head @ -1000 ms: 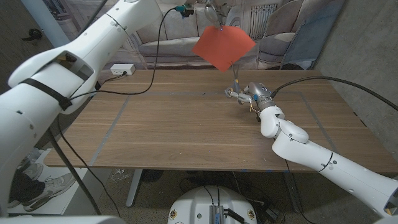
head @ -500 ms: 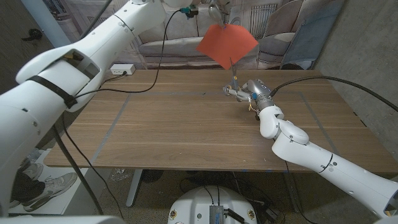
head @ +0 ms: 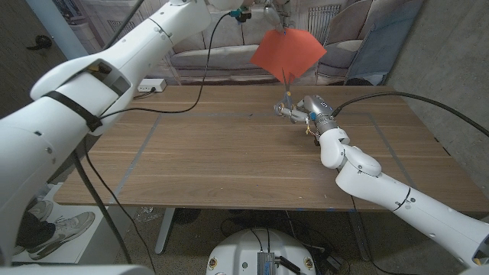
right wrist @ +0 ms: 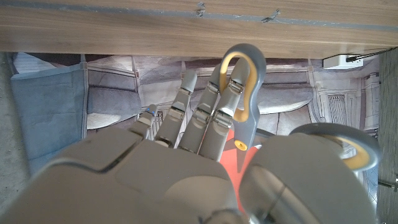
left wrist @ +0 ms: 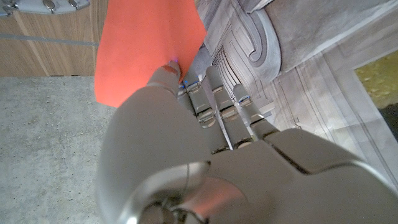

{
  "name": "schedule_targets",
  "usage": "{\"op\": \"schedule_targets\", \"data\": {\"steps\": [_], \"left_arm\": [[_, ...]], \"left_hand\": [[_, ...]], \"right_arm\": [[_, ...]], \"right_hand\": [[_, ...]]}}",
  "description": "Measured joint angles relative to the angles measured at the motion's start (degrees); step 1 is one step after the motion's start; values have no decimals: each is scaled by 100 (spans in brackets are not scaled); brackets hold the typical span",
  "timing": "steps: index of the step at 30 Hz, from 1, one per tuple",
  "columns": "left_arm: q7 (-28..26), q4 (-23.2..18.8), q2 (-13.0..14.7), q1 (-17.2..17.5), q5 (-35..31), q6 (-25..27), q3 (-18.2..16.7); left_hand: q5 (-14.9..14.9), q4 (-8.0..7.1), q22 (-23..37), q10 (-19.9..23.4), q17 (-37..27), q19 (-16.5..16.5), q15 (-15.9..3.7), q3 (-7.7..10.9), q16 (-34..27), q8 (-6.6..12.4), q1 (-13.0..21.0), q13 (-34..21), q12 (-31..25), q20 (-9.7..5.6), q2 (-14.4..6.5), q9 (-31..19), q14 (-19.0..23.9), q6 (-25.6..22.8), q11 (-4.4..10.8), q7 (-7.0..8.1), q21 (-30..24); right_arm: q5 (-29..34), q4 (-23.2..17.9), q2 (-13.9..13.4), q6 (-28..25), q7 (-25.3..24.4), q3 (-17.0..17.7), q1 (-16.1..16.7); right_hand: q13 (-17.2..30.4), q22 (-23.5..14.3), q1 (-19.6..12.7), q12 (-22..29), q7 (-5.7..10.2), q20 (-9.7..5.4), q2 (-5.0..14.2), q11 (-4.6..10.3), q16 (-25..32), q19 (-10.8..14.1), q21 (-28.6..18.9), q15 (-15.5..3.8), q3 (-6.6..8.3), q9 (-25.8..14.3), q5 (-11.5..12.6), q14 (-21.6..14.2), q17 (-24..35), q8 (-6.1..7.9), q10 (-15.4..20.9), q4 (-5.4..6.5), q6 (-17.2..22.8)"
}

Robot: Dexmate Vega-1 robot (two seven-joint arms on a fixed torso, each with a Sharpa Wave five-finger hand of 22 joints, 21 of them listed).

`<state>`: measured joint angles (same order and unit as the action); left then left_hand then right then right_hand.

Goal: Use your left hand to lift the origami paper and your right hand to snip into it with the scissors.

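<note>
From my seat, the right hand sits over the far side of the wooden table, fingers curled through the loops of the scissors, blades pointing up at the lower corner of the origami paper. I can't tell from the head view whether the blades touch it. The right wrist view gives me the grey and yellow handles round the fingers, which the head view blurs. The left hand pinches the red sheet by its top edge, high above the table; the thumb on the paper is clear in its wrist view.
</note>
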<state>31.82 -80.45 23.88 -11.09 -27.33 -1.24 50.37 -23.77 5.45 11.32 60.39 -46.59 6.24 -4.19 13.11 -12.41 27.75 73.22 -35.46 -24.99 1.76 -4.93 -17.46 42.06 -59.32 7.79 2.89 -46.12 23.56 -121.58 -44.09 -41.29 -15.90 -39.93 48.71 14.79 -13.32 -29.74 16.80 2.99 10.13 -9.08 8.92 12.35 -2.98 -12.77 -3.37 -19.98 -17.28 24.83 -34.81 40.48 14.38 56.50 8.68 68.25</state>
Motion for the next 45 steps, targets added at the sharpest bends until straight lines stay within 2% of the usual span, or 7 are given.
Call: {"op": "schedule_targets", "data": {"steps": [26,28,31,33,38,44,45], "left_arm": [[657,-114,25,-215,368,154,187],[686,-123,44,-215,368,164,187],[688,-131,59,-215,365,175,187],[691,-137,67,-214,364,188,187],[687,-161,77,-192,370,188,185],[687,-194,81,-174,370,188,181],[683,-203,82,-173,392,148,181]], "left_hand": [[7,-25,-1,-12,-53,2,0,-25,0,0,0,-28,22,2,0,0,0,-21,30,-9,0],[8,-25,-1,-12,-53,29,0,-25,0,0,0,-28,22,29,0,0,0,-21,30,-10,0],[8,-25,-1,-12,-53,31,0,-25,0,0,0,-28,22,31,0,0,0,-21,30,-10,0],[8,-25,-1,-11,-67,18,0,-25,0,0,0,-28,22,44,0,0,0,-22,30,-11,0],[11,-25,-1,-10,-80,9,0,-25,0,0,0,-50,22,53,0,0,0,-24,30,-12,0],[12,-25,-1,-8,-80,9,0,-25,0,0,0,-53,23,52,0,0,0,-24,29,-13,0],[12,-25,-1,-1,-80,9,0,-25,0,0,0,-53,23,52,0,0,0,-24,23,-13,0]], "right_arm": [[7,120,104,250,-132,161,162],[81,126,115,228,-153,146,157],[199,139,151,152,-201,95,132],[290,157,235,82,-242,23,124],[494,142,336,-109,-356,-43,120],[662,142,336,-240,-535,-43,120],[667,92,489,-241,-541,-83,205]], "right_hand": [[-1,0,20,-3,0,2,24,4,45,46,-45,7,51,-8,1,-54,28,0,4,-53,1],[-1,20,-288,17,98,-107,68,105,58,188,-98,4,81,-16,42,-113,30,27,63,-228,36],[45,76,-1261,157,397,-416,295,277,84,446,-166,-12,183,-26,318,-303,84,134,248,-587,251],[77,82,-1773,207,559,-622,448,297,84,559,-187,-30,223,-25,469,-379,108,195,384,-766,415],[105,108,-3151,231,808,-907,990,275,84,840,-252,-44,259,-3,733,-563,161,237,546,-1264,608],[106,108,-3421,293,784,-1047,984,248,84,980,-299,-71,143,84,763,-685,190,236,636,-1393,811],[106,108,-3433,292,784,-1047,972,247,84,980,-299,-72,143,89,763,-685,208,236,636,-1393,812]]}}
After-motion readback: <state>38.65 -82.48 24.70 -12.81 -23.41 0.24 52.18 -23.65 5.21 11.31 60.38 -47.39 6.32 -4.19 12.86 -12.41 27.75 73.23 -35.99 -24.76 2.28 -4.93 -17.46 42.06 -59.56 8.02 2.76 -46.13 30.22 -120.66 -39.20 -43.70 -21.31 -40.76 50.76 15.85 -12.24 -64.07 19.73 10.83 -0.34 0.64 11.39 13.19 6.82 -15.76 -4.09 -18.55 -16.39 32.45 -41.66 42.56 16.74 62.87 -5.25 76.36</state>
